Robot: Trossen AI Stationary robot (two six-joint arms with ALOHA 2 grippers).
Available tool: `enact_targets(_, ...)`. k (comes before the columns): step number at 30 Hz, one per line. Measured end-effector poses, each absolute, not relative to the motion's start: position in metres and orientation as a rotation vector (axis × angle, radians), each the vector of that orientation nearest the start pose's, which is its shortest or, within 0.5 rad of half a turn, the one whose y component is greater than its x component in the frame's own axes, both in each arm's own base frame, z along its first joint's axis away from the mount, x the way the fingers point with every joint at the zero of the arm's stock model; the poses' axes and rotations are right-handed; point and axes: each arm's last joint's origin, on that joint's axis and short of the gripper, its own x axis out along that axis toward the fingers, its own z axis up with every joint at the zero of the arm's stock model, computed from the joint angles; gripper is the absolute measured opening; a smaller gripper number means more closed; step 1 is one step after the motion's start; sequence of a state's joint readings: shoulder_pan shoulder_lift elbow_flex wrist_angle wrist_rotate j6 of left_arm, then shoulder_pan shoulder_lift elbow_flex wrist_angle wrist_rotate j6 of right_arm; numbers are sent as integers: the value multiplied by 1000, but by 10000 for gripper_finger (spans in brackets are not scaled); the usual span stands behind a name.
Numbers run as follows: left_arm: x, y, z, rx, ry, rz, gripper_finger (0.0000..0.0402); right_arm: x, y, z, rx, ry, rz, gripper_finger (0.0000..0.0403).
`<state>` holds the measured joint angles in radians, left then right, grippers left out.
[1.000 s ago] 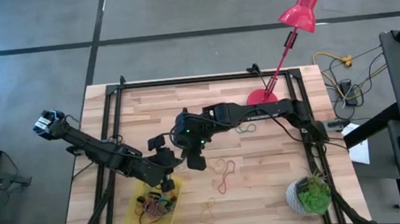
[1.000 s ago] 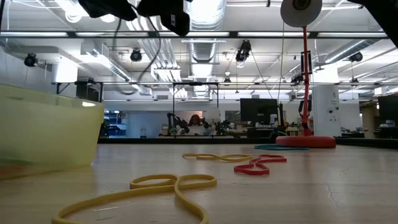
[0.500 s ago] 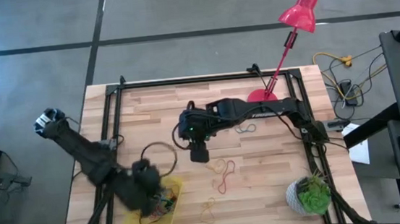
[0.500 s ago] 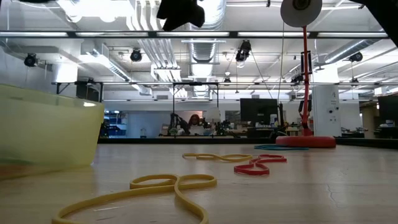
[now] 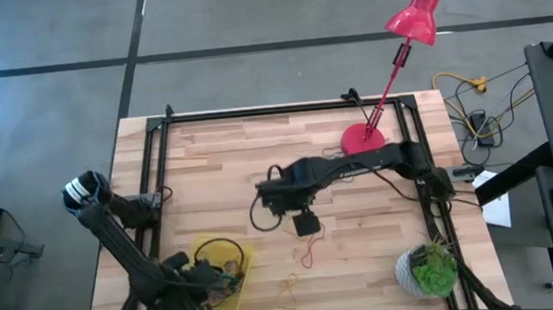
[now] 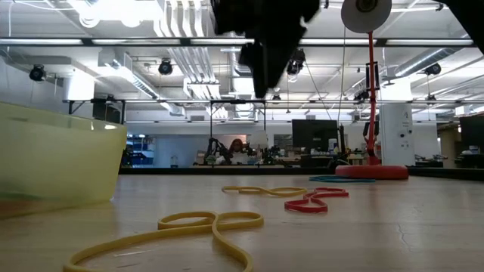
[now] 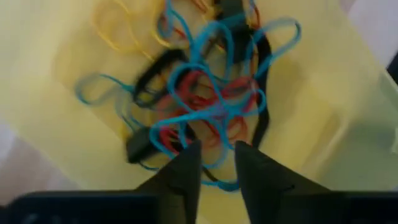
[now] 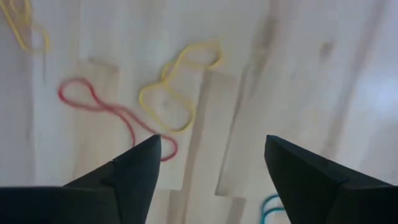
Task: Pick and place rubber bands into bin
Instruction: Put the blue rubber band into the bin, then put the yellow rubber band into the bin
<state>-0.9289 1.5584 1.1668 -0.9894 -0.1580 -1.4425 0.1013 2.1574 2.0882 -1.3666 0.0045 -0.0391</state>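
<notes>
The bin, a yellow tray, sits at the table's near left with a tangle of rubber bands in it. My left gripper points down over that pile, its fingers open by a narrow gap with nothing between them. At mid-table my right gripper hangs wide open, pointing down, above a yellow band and a red band that lie flat on the wood. In the high view it stands just beyond the red band. Another yellow band lies near the front edge.
A pink desk lamp stands at the far right, with a teal band beside its base. A potted plant sits at the near right corner. Black frame rails run along the table's left, right and far edges.
My left gripper has swung toward the table's near left, turned about and sunk over the bin. My right gripper has gone toward the right edge, come lower, and tipped until it points down over the loose bands.
</notes>
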Motion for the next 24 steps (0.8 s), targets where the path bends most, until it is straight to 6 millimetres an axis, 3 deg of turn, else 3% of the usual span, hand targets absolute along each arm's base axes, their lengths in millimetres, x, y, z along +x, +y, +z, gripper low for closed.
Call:
enact_targets(4, 180, -236, 234, -502, 1334, 292, 124, 423, 54, 234, -179, 1480, 177, 285)
enact_targets(10, 183, -241, 257, -549, 1281, 232, 165, 423, 71, 190, -200, 1427, 251, 294)
enact_targets(16, 183, -239, 277, -585, 1209, 204, 169, 429, 87, 170, -177, 1289, 169, 293)
enact_targets(20, 183, -239, 281, -596, 1200, 194, 169, 427, 85, 159, -194, 1263, -8, 280)
enact_targets(24, 183, -240, 282, -594, 1199, 190, 169, 422, 83, 148, -121, 1284, -74, 264)
